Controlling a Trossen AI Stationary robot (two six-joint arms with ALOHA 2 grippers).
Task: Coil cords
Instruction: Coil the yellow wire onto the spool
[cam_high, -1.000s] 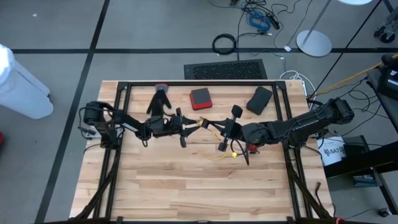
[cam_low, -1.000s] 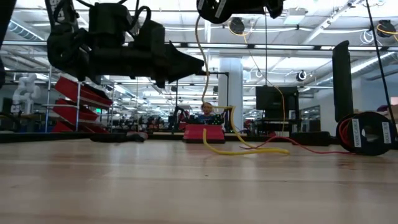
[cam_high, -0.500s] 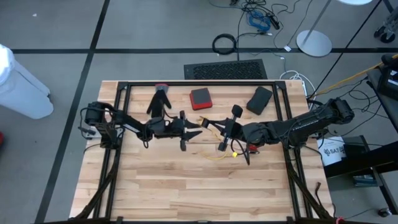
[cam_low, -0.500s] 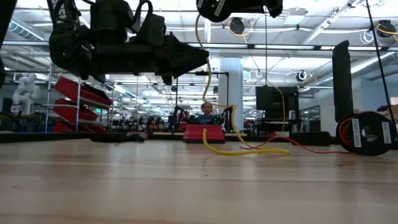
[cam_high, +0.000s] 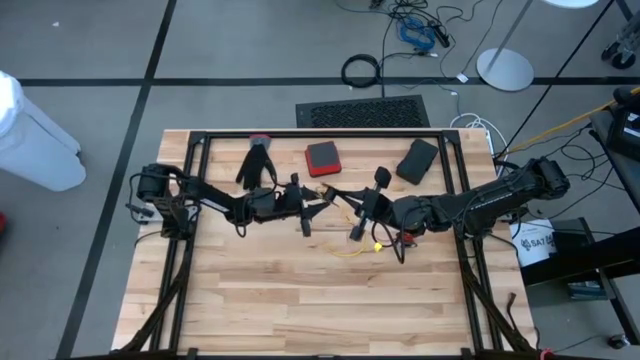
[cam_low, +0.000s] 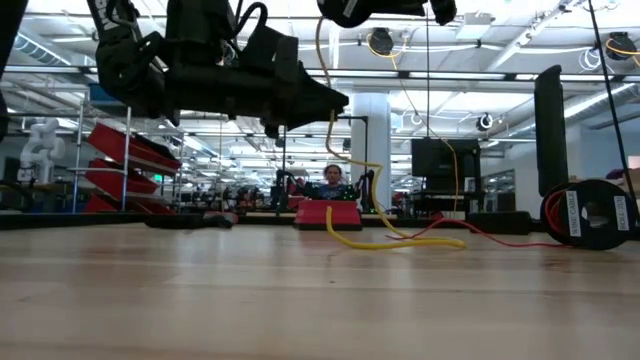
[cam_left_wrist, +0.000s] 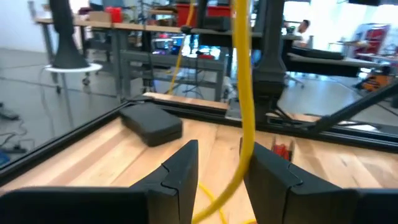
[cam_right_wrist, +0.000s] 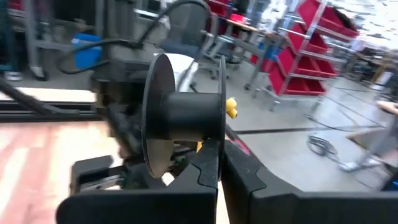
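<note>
Pale wood-plank table (cam_high: 300, 300). Left gripper (cam_left_wrist: 217, 163), fingers spread w/ smooth yellow cord (cam_left_wrist: 244, 93) hanging between. Right gripper (cam_right_wrist: 221, 163) pressed tight on round black spool (cam_right_wrist: 180, 115). Low view shows cord's end lying on the table, by thin red piece (cam_low: 500, 236).

Table (cam_high: 300, 300) — pale wood planks, matt; yellow cord (cam_left_wrist: 242, 81) — smooth, slightly glossy; black spool (cam_right_wrist: 180, 118) — matt plastic.
</note>
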